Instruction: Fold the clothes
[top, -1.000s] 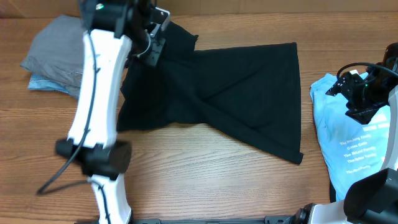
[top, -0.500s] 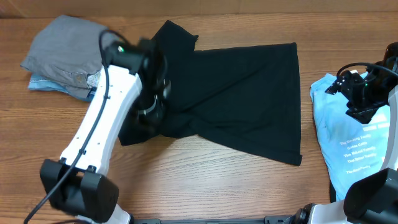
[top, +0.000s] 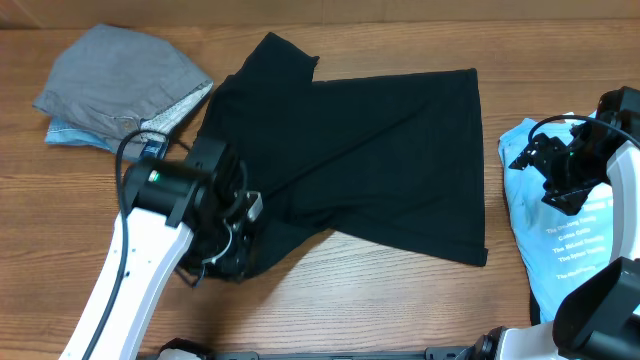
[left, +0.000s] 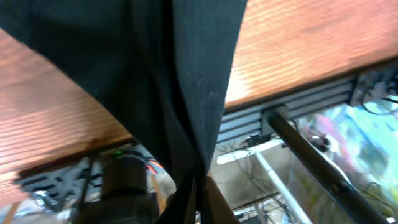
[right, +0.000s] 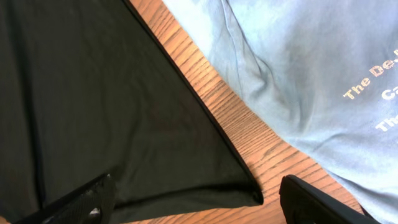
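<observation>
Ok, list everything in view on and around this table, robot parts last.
black T-shirt: one, black, spread and creased across the middle of the table.
light blue T-shirt: one, light blue with white print, at the right edge.
grey garment: one, grey, bunched at the far left.
pale blue cloth: one, light blue, peeking out beneath the grey garment.
table: one, brown wood grain, under everything.
left gripper: one, black, shut on the near-left edge of the black T-shirt.
right gripper: one, black, open, above the black T-shirt's corner beside the light blue T-shirt.
</observation>
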